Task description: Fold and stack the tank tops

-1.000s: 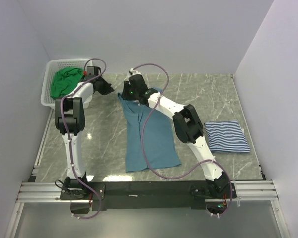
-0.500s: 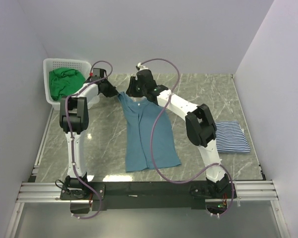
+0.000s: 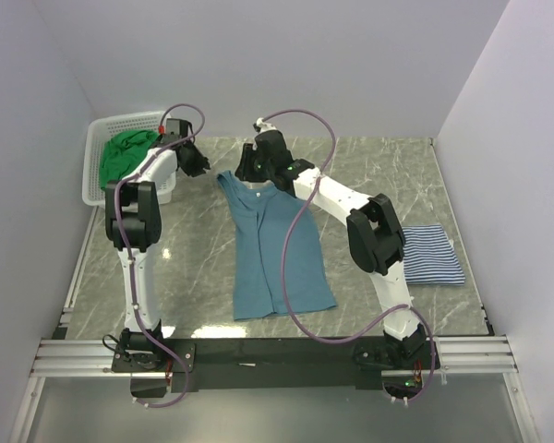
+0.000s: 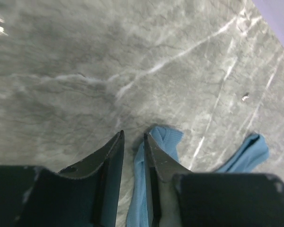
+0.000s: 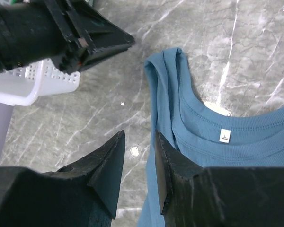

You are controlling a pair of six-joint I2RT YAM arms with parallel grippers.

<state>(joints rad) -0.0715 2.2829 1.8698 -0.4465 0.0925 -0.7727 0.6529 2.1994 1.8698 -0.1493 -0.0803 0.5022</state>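
The teal-blue tank top [image 3: 282,249] lies spread flat in the middle of the table, neck at the far end. My left gripper [image 3: 203,167] is open with a narrow gap, just left of the top's far left strap [image 4: 164,138], which lies on the table. My right gripper [image 3: 244,173] is open and empty above the top's left edge near the neckline [image 5: 217,120]. The green tank top [image 3: 125,155] is bunched in the white basket [image 3: 94,134]. The striped tank top [image 3: 429,254] lies folded at the right.
The basket stands at the far left corner, next to the left arm; its corner also shows in the right wrist view [image 5: 38,82]. The left gripper [image 5: 97,45] sits close to the right one. Grey walls close in the back and both sides.
My left gripper has let go of the teal top's left strap and drawn back to the left. The strap now lies flat. The right gripper has stayed near the neckline.
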